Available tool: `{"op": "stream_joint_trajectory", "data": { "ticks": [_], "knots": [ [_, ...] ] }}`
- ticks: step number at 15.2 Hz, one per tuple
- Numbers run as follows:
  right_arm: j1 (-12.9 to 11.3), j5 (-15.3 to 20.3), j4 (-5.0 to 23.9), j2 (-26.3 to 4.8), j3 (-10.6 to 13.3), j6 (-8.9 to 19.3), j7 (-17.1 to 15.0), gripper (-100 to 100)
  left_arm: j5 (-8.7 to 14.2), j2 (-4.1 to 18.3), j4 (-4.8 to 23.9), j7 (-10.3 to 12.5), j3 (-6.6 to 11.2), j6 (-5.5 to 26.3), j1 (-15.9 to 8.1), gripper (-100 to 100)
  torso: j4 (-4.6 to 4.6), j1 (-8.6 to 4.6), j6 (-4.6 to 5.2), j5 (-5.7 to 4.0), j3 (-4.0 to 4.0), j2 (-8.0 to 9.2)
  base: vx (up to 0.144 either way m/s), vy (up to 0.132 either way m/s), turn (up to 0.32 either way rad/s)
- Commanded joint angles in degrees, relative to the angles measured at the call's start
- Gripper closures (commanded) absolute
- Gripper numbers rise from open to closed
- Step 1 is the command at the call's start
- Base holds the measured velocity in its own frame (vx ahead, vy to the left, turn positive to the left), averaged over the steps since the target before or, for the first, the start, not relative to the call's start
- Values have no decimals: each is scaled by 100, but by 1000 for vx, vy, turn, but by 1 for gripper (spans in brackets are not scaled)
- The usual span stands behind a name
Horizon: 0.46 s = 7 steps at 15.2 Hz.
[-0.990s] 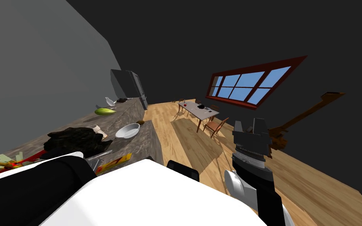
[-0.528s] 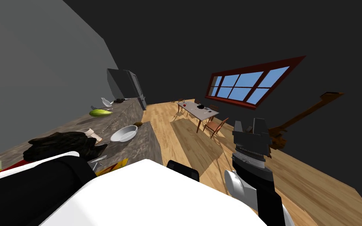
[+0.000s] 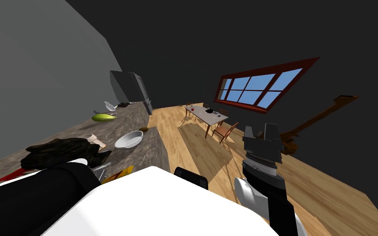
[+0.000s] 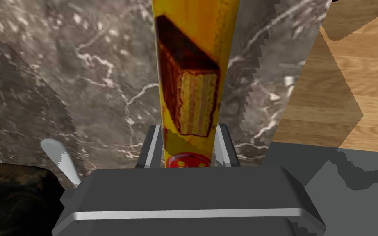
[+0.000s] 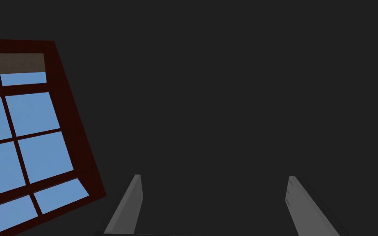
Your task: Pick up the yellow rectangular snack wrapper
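Left gripper [image 4: 188, 135] grips the yellow wrapper [image 4: 190, 53] by its near end; its long axis runs straight ahead over the tabletop [image 4: 81, 82]. Right gripper [image 5: 212, 205] open.

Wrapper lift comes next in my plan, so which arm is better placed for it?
Left. The left end effector is shut on the wrapper at the counter; the right end effector is open, off over the floor.

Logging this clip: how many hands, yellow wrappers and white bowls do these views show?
Hands: 2 (left hand shut on the yellow wrapper, right hand open)
Wrappers: 1
Bowls: 1 (white bowl on the counter)
Total: 4
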Motion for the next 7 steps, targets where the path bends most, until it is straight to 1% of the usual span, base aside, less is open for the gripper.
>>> {"op": "stream_joint_trajectory", "data": {
  "ticks": [1,3,4,6,7],
  "knots": [
    [0,0,0,0,0,0,0,0,0,0,0,0,0,0,0,100,0,0,0,0,0,0,0,0,0],
    [0,0,0,0,0,0,0,0,0,1,-2,-4,-1,1,2,100,0,7,0,4,-2,-4,0,0,0],
    [0,0,0,0,0,0,0,0,88,23,-153,26,104,178,63,100,0,8,1,4,-3,-5,17,-1,15],
    [1,0,0,0,0,0,0,0,150,35,-271,44,180,303,110,100,-2,6,0,-1,-8,-14,35,5,20],
    [1,0,0,0,0,0,0,0,103,25,-185,29,123,196,76,100,-3,7,0,0,-10,-18,22,4,7]
  ]
}}
